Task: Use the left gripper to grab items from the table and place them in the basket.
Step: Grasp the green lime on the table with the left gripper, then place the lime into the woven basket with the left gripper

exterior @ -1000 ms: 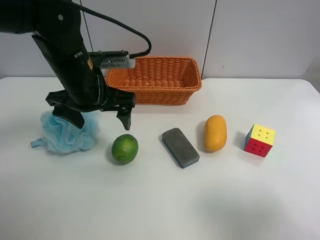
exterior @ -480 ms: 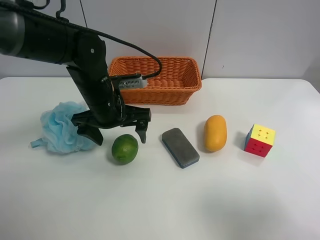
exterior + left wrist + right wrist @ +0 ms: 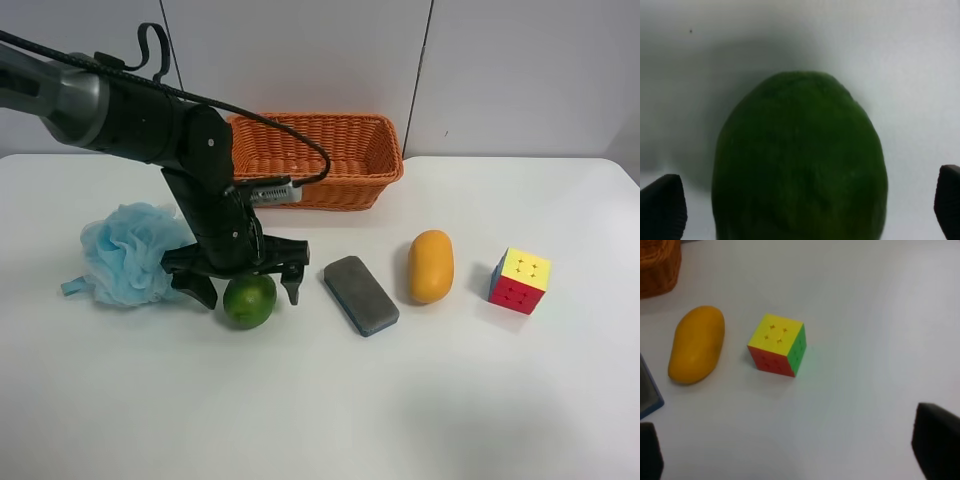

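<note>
The green lime (image 3: 249, 300) lies on the white table (image 3: 320, 400). My left gripper (image 3: 249, 289) is open and low over the lime, one finger on each side of it. The lime fills the left wrist view (image 3: 799, 160), with the fingertips (image 3: 662, 207) at both lower corners, apart from it. The light-blue pouf (image 3: 125, 252) lies beside the arm. The grey eraser (image 3: 360, 294), the orange-yellow fruit (image 3: 431, 265) and the puzzle cube (image 3: 520, 280) lie in a row. The wicker basket (image 3: 316, 160) stands behind. My right gripper (image 3: 790, 460) is open off to the side, facing the cube (image 3: 778, 345) and fruit (image 3: 696, 345).
A black cable (image 3: 290, 100) loops from the left arm over the basket's near corner. A grey-white wall panel (image 3: 430, 70) rises behind the table's far edge. The basket's corner (image 3: 657, 265) shows in the right wrist view.
The left arm has swung from over the pouf toward the lime and come down, so its open fingers now straddle the lime. The items have not moved.
</note>
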You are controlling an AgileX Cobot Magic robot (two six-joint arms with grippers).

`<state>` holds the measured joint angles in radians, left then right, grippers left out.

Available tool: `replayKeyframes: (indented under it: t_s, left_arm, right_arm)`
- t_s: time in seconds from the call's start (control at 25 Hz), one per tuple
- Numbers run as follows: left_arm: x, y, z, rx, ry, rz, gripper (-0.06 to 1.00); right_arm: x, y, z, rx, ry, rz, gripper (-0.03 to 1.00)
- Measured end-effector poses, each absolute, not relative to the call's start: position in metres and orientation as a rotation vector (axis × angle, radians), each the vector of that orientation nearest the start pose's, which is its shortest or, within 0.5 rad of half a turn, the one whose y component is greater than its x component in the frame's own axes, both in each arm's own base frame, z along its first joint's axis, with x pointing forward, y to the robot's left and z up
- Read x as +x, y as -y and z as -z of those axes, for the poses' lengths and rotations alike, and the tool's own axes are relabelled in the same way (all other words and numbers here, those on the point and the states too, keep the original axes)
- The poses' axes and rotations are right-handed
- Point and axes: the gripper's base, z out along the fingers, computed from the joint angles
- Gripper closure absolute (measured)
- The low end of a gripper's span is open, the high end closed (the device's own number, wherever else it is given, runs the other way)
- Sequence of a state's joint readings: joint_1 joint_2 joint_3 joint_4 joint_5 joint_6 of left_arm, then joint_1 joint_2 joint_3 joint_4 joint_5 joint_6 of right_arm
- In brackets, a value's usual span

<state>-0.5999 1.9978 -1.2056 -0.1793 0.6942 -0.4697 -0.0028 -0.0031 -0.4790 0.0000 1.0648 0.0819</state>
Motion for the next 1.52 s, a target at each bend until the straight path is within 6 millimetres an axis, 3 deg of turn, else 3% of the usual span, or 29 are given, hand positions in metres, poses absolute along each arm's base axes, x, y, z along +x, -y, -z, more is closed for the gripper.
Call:
replayKeyframes:
  t_s: [0.2,0.4,0.88,1.32,1.52]
  left_arm:
    - [0.304,0.220,-0.124,0.037,-3.038,0.294,0.00]
    - [0.305,0.220,-0.124,0.063,-3.028,0.288,0.32]
    - [0.303,0.218,-0.129,0.093,-3.034,0.262,0.31]
    - [0.287,0.208,-0.191,0.127,-3.018,0.296,0.31]
    - [0.295,0.212,-0.233,0.188,-2.994,0.280,0.31]
  right_arm:
    - [-0.003,0.000,-0.271,0.087,-2.065,-0.049,-0.02]
    - [-0.003,0.000,-0.271,0.087,-2.065,-0.049,-0.02]
    - [-0.003,0.000,-0.271,0.087,-2.065,-0.049,-0.02]
    - [-0.003,0.000,-0.271,0.087,-2.065,-0.049,-0.02]
    - [-0.003,0.000,-0.271,0.087,-2.065,-0.049,-0.02]
